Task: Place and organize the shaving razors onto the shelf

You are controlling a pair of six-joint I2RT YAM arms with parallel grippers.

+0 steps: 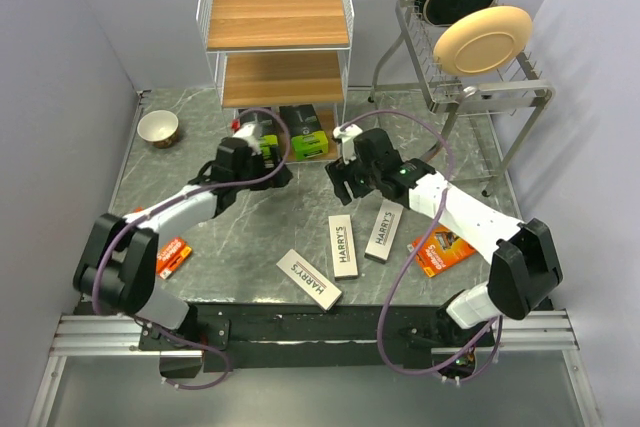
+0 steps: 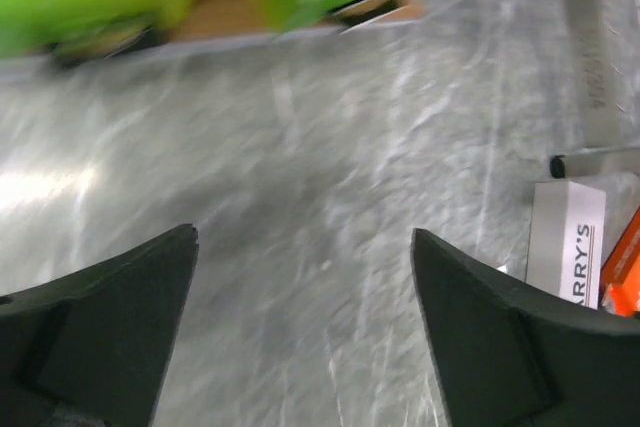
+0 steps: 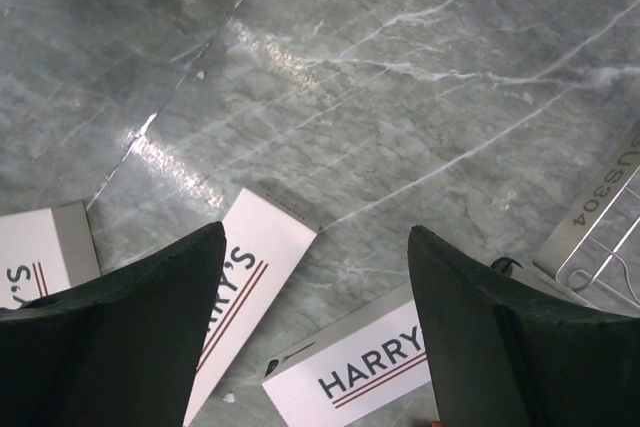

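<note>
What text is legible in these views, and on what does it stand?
"HARRY'S": on each of three white boxes.
"SUS304", first letter clipped at the frame edge: on the dish rack.
Orange packs and green boxes: print too small or blurred to read.

Lab test bench [image 1: 250,232], grey partition walls [image 1: 60,57]

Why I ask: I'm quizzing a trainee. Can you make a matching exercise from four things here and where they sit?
Things:
1 bowl
2 beige plate
3 green-ended packs
4 Harry's boxes

Places:
A bottom tier of the shelf
B dish rack
C far-left corner of the table
D near middle of the table

Pairs: 1-C, 2-B, 3-A, 4-D
</note>
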